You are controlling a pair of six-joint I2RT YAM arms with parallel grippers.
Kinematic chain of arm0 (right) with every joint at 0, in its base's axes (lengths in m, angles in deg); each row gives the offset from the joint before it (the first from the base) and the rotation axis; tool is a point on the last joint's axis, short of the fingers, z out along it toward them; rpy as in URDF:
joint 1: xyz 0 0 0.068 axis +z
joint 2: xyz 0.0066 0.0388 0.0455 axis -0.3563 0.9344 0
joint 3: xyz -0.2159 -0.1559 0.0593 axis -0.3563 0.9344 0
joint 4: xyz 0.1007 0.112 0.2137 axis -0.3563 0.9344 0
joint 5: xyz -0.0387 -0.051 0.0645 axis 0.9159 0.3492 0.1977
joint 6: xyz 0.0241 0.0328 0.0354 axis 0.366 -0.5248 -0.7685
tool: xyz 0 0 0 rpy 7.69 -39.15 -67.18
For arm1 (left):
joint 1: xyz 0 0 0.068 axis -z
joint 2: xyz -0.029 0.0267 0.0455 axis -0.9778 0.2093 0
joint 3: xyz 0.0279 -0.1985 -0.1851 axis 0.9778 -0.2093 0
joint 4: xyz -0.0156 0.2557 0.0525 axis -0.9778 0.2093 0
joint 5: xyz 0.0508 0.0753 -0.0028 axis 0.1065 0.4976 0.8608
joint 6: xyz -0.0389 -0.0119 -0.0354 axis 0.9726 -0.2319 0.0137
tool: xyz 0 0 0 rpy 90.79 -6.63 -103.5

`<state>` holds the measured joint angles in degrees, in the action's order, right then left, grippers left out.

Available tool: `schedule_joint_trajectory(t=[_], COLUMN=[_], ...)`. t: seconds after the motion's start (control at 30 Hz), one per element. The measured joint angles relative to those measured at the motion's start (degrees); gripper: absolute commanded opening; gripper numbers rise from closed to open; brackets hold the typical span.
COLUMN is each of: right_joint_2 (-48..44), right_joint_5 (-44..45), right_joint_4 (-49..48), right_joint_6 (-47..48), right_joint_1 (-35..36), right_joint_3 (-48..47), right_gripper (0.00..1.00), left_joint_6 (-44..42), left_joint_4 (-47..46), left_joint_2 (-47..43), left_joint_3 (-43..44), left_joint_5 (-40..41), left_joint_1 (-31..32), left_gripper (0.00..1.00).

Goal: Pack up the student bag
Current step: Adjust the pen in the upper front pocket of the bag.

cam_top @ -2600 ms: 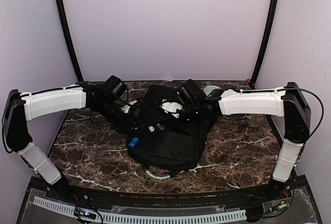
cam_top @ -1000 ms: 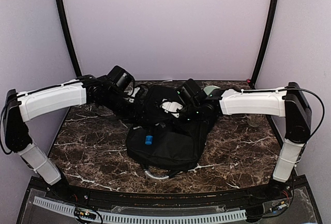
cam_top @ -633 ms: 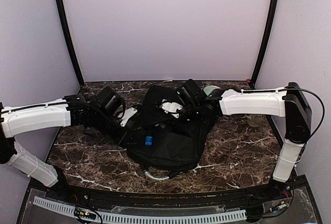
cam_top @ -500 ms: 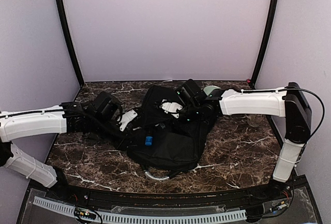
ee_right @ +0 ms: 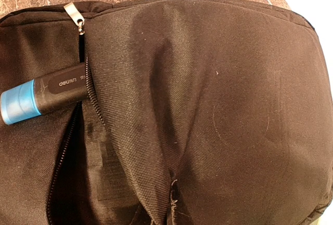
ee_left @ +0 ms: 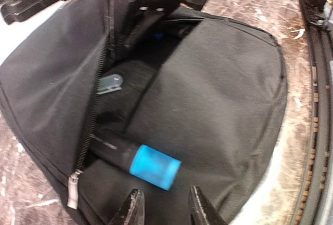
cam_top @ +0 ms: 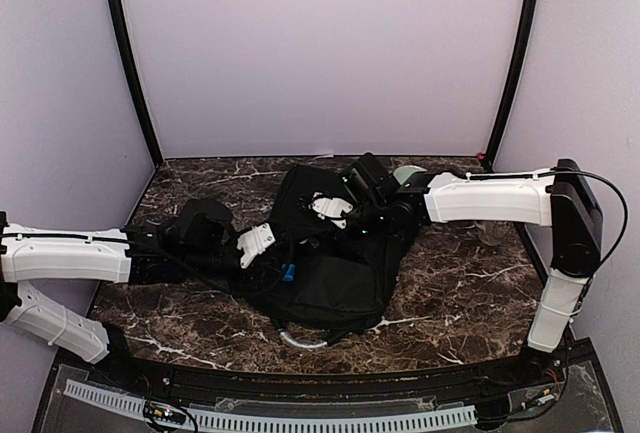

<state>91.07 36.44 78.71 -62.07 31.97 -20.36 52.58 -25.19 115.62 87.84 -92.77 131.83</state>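
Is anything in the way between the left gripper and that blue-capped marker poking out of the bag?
Nothing visible. In the left wrist view the left gripper, jaws apart, faces the blue cap of the marker at close range, with only bare student bag fabric around it. The marker's black end lies inside the open zipper.

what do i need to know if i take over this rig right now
Grippers: the left gripper has its fingers apart with nothing between them, just short of the marker. The right gripper is shut, apparently pinching the student bag fabric to hold the pocket open.
Things: the student bag lies on the table with its zip open. The marker sticks partway out of that opening, blue cap outside.
Done: marker partly in.
Left: push the marker fully in, then probably close the zip.
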Motion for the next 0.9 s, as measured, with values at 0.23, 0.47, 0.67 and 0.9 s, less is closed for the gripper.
schedule_joint_trajectory(t=[0.23,0.47,0.67,0.9], right_joint_2=[0.0,0.0,0.0,0.0], right_joint_5=[0.0,0.0,0.0,0.0], right_joint_4=[0.0,0.0,0.0,0.0], right_joint_6=[0.0,0.0,0.0,0.0], right_joint_1=[0.0,0.0,0.0,0.0], right_joint_3=[0.0,0.0,0.0,0.0], right_gripper=[0.01,0.01,0.01,0.01], left_joint_6=[-3.3,-3.9,-4.3,-3.0], left_joint_4=[-2.9,-4.7,-6.7,-11.3], left_joint_2=[2.2,3.3,7.3,9.6], left_joint_3=[-0.7,-1.6,-2.6,-2.9], left_joint_5=[1.3,1.6,3.8,6.0], left_joint_1=[0.0,0.1,0.3,0.3], left_gripper=[0.35,0.36,0.34,0.25])
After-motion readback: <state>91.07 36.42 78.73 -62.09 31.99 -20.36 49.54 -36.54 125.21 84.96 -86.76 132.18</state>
